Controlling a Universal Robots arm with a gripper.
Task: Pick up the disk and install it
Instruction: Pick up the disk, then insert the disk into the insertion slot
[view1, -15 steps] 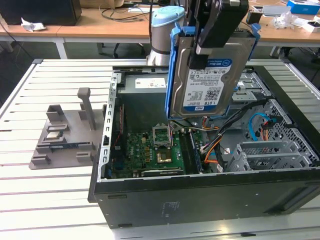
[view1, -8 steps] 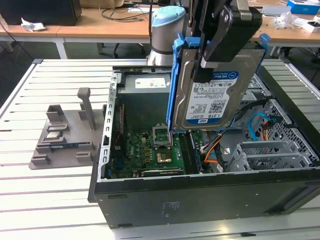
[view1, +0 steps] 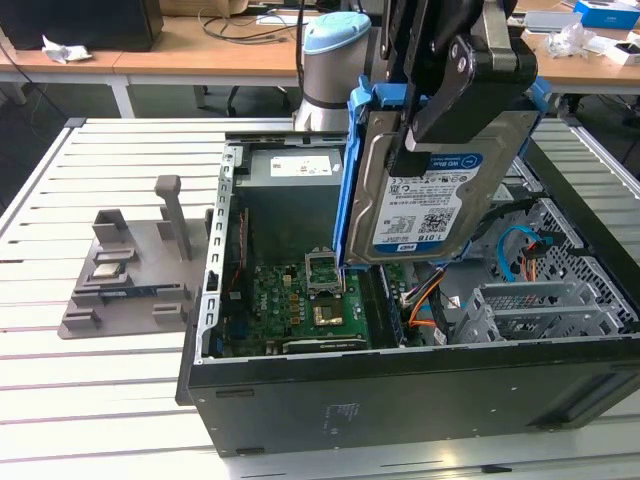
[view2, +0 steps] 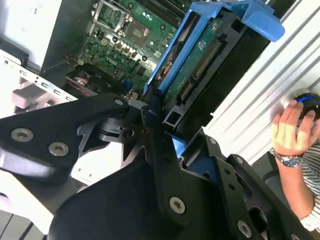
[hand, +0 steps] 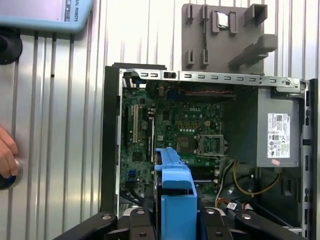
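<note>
You are holding the disk (view1: 430, 215) in the gripper (view1: 440, 125), with the claw clamped across its blue carrier. The disk is hanging at upper centre-right of the exterior view, on edge and tilted. Its label is facing the camera above the open computer case (view1: 400, 400).

- Judged step: you are carrying it toward the drive cage (view1: 540, 305), lower right.
- The lower corner is sitting high over the motherboard (view1: 300, 295); keep it high while travelling.
- The orange cables (view1: 425, 300) are lying between disk and cage; steer clear of them.
- The tilt is working against a square entry; be levelling the carrier to the cage.
- The grip looks off-centre, so move slowly.
</note>
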